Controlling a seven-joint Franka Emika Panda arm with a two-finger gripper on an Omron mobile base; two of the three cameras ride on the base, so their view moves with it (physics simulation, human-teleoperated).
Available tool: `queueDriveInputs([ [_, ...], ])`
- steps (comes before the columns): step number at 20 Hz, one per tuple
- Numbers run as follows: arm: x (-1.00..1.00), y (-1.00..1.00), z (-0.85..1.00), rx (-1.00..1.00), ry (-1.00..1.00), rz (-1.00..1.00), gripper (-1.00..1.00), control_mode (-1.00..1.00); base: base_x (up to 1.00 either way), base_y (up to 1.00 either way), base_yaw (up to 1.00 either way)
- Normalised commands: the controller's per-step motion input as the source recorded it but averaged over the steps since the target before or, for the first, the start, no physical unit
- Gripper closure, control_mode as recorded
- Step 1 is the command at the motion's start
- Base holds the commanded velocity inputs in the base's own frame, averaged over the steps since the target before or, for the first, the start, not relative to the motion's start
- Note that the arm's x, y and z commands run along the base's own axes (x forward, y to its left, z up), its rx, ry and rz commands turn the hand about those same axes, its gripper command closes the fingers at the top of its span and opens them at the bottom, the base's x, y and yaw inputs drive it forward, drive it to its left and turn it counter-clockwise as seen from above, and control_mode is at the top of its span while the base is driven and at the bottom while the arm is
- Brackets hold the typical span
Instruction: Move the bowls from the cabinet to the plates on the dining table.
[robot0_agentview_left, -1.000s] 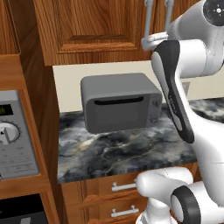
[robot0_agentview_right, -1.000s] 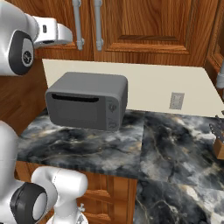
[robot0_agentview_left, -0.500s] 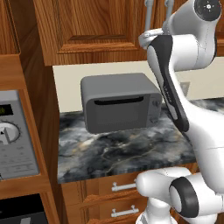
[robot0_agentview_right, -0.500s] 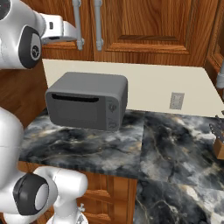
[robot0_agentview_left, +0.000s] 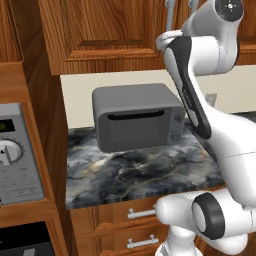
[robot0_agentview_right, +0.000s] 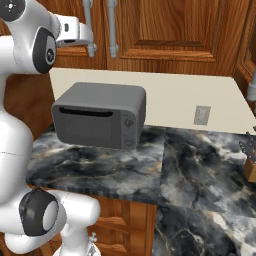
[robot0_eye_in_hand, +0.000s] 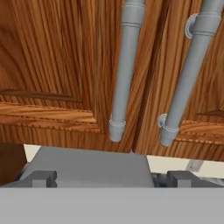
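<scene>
The fingers (robot0_eye_in_hand: 105, 177), spread wide and empty, sit just below the cabinet (robot0_eye_in_hand: 52, 65) door handles (robot0_eye_in_hand: 124, 70), whose long axes run vertically above them.

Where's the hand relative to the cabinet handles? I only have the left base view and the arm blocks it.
Observer: In the right base view the hand is up by the lower ends of the two bar handles on the cabinet.
Operator: Open or shut?
Observer: Open. In the hand view the fingertips stand wide apart with nothing between them.
Operator: Doors?
Observer: Both doors are closed; the hand view shows the seam between the handles shut.
</scene>
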Motion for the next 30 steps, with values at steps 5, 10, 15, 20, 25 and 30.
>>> queueDriveInputs([
  [5, 0.3, 0.0, -0.01, 0.01, -0.01, 0.0, -1.0, -1.0, 0.0, 0.0, 0.0],
  [10, 0.32, 0.0, -0.03, 0.0, -0.01, 0.0, -1.0, -1.0, 0.0, 0.0, 0.0],
  [15, 0.31, 0.0, -0.03, 0.0, -0.01, 0.0, -1.0, -1.0, 0.0, 0.0, 0.0],
  [20, 0.3, 0.0, 0.0, 0.01, -0.01, 0.0, -1.0, -1.0, 0.0, 0.0, 0.0],
  [25, 0.27, -0.01, 0.0, 0.0, -0.01, 0.0, -1.0, -1.0, 0.0, 0.0, 0.0],
  [30, 0.26, -0.01, 0.0, 0.0, -0.05, 0.0, -1.0, -1.0, 0.0, 0.0, 0.0],
])
